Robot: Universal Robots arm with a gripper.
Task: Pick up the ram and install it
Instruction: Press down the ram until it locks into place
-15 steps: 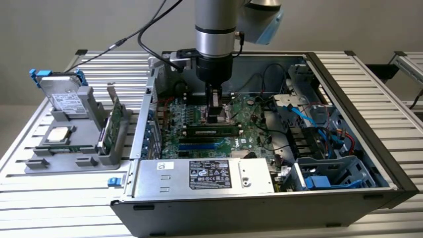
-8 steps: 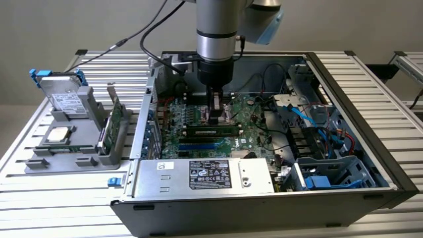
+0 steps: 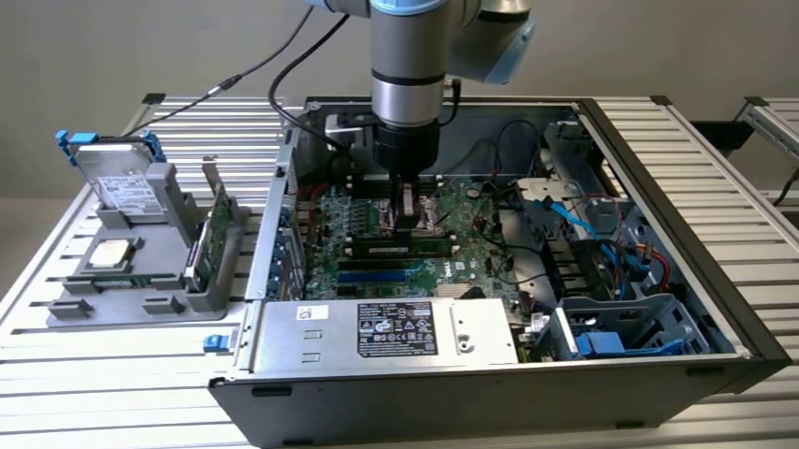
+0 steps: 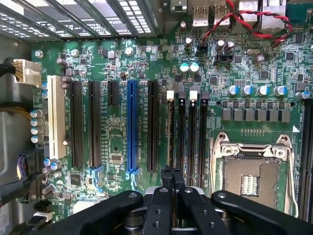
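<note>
One hand (image 3: 409, 217) is seen lowered inside the computer case (image 3: 699, 309), fingers closed. The ram (image 3: 406, 249) appears seated in a memory slot on the motherboard (image 4: 117, 147), directly beneath the fingertips, possibly touched.

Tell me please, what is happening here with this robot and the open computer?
A robot arm reaches down into an open computer case. Its gripper, fingers shut, sits right over the memory slots of the motherboard, beside the empty processor socket. A long green ram lies in a slot directly under the gripper. Outside the case, on the exterior view's left, a grey holder carries other parts.
</note>
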